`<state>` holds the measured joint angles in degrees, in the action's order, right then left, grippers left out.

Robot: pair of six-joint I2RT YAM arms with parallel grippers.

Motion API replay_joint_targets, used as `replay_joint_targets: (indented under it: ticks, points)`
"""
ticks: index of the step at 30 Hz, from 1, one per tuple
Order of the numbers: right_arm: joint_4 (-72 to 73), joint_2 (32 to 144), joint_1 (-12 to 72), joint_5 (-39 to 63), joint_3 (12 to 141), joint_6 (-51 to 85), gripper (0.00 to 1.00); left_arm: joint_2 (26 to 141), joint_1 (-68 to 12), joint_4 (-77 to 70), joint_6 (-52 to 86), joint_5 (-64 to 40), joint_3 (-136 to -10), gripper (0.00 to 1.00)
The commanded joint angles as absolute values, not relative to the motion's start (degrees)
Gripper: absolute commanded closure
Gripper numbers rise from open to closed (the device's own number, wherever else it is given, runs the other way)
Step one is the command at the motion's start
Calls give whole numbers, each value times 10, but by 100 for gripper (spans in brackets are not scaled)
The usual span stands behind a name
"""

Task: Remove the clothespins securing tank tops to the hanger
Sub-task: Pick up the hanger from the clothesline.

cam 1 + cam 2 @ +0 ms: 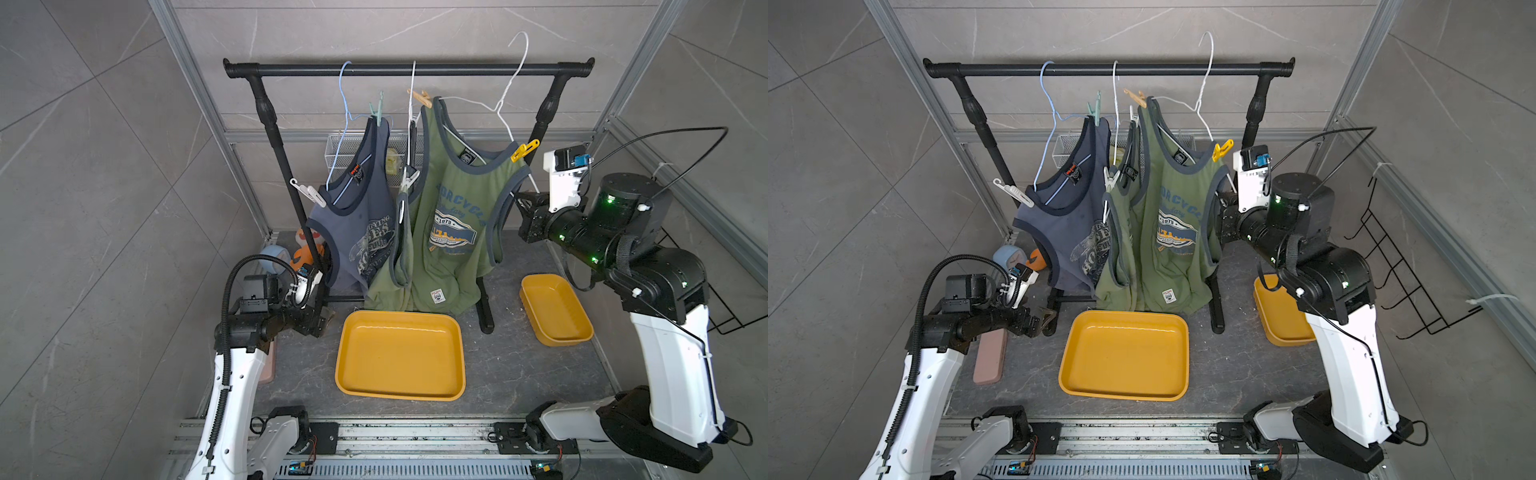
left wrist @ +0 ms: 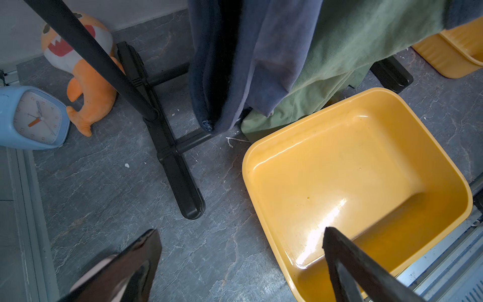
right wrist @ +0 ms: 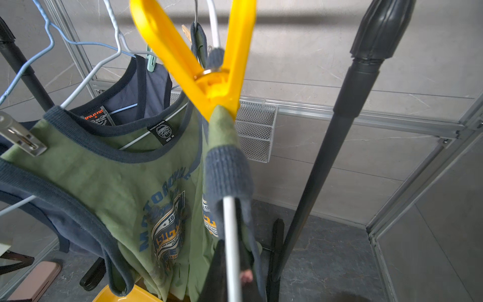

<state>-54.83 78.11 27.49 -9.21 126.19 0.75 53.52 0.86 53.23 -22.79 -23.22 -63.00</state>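
Observation:
Three tank tops hang on wire hangers, the right one lifted off the black rail: a navy one [image 1: 357, 220] and two olive ones [image 1: 457, 216] [image 1: 401, 257]. Several clothespins grip them: white [image 1: 307, 193], mint green [image 1: 377, 109], pale [image 1: 409, 176], tan [image 1: 419, 96] and yellow [image 1: 525, 150]. In the right wrist view the yellow clothespin [image 3: 214, 86] clamps the olive strap onto the white hanger wire [image 3: 231, 222]. My right gripper [image 3: 232, 261] [image 1: 519, 201] is shut on that wire just below the strap. My left gripper [image 2: 240, 235] [image 1: 322, 322] hangs open and empty, low by the rack's left foot.
A large yellow tray [image 1: 401, 316] lies under the tops, and a smaller yellow tray [image 1: 540, 280] sits at the right. The rack's black rail [image 1: 407, 68] and posts frame the tops. A blue clock [image 2: 34, 117], an orange plush toy [image 2: 86, 86] and a pink block [image 1: 990, 357] lie at the left.

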Motion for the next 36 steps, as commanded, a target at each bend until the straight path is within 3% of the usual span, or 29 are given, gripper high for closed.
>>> replay_joint_targets:
  ticks: [1, 20, 36]
  points:
    - [-544, 759, 279, -106, 1263, -6, 100, 524, 7, 548, -245, -258, -657, 0]
    - [-636, 680, 279, -128, 1269, -4, 100, 518, 7, 562, -249, -268, -672, 0]
    - [-711, 669, 279, -105, 1355, 7, 100, 514, 7, 562, -251, -273, -659, 0]
